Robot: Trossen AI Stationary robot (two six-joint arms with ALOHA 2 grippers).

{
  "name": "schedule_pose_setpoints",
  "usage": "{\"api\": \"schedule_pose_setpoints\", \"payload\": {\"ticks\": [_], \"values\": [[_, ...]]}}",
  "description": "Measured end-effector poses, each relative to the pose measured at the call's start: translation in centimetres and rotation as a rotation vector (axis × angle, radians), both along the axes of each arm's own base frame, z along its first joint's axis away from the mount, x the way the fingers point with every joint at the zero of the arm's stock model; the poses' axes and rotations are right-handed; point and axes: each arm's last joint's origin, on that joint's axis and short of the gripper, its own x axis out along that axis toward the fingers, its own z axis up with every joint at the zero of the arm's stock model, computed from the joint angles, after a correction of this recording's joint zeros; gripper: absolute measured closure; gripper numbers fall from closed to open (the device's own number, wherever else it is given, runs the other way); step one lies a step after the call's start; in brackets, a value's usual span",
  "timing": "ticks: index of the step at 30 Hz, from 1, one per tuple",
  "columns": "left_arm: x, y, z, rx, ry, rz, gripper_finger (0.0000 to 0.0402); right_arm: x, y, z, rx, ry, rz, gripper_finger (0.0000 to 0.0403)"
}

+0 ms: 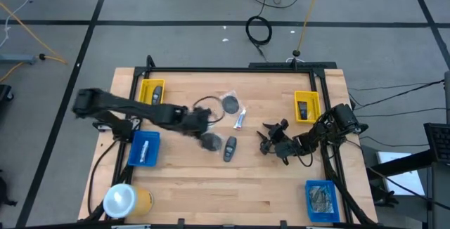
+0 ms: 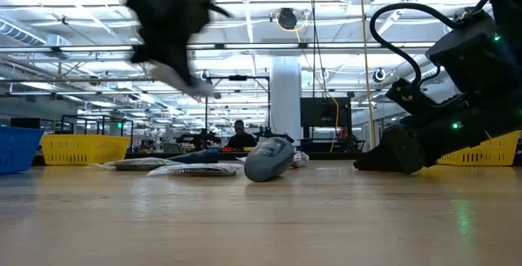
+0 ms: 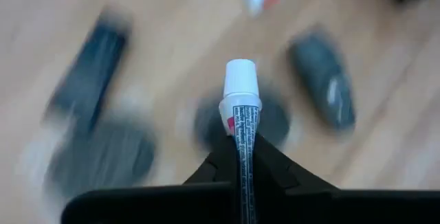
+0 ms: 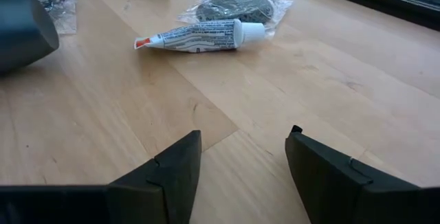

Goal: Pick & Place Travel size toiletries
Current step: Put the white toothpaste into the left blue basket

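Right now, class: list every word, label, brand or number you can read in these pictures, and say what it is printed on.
None can be read.
Tube in the left end effector: small print, too blurred.
Tube on the table: print too small.

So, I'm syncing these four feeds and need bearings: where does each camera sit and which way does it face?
High: overhead, straight down on the table; both arms show.
Low: table height, facing the room; both arms hang in.
Left wrist: on the raised left gripper, looking down; fingers clamp a small tube.
Right wrist: low over the wood behind the open right gripper.
Shared: the toothpaste tube shows in right wrist and high views.
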Motion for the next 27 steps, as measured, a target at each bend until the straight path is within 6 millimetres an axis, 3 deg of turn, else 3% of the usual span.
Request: {"api": "schedule_pose_setpoints", "payload": {"ticks": [6,11,18,27], "values": [[-7.5,-3.3,2.4,-0.108,0.270,0.222,0.0374,0.0,0.0,0.0,0.020,-0.017,-0.009,0.0198],[-11.3,-5.3,2.7,-0.021,0.442,0.432,0.0372,0.0,0.0,0.0,0.022,-0.021,-0.009,0.0200],[-13.0,-7.7,1.8,-0.004,0.468,0.528,0.0372,0.0,0.0,0.0,0.032,-0.030,-0.015,0.0202],[-15.4,-7.9,-4.3,-0.045,0.642,0.635,0.0370,0.0,0.0,0.0,0.032,-0.031,-0.015,0.0204]]}}
